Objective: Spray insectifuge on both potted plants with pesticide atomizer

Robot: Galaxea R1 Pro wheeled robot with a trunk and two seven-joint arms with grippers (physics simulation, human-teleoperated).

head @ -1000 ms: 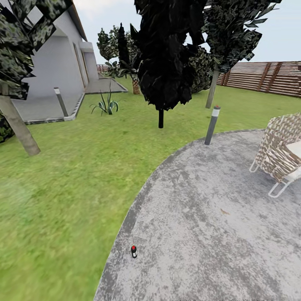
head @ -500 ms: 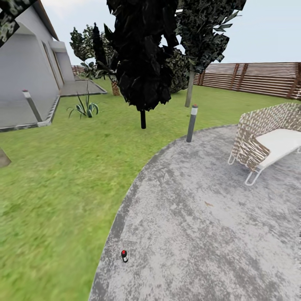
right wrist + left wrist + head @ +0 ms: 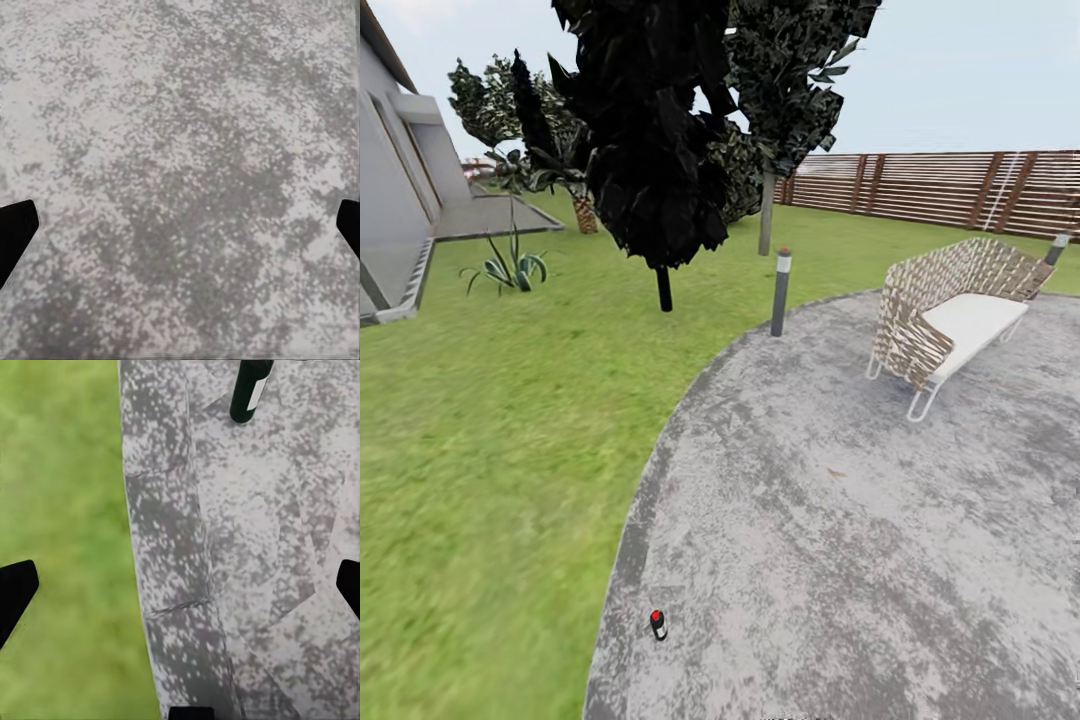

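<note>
View swung right; atomizer (image 3: 658, 624) upright on patio (image 3: 880, 520). Light, slick plastic: grip mid-body. Both pincers (image 3: 180, 585) (image 3: 180, 225) released, empty.

The pesticide atomizer (image 3: 657, 624) stands on the patio (image 3: 880, 520) by its lawn-side edge, the bench (image 3: 945, 320) well beyond.

I see a round grey patio (image 3: 880, 520) bordered by lawn (image 3: 490, 430). On the patio's far side stands a wicker bench (image 3: 945, 320); at its far edge, a bollard light (image 3: 781, 292). Beyond the patio: dark trees (image 3: 660, 130), a slatted wooden fence (image 3: 940, 188), a grey house wall (image 3: 395, 190).
</note>
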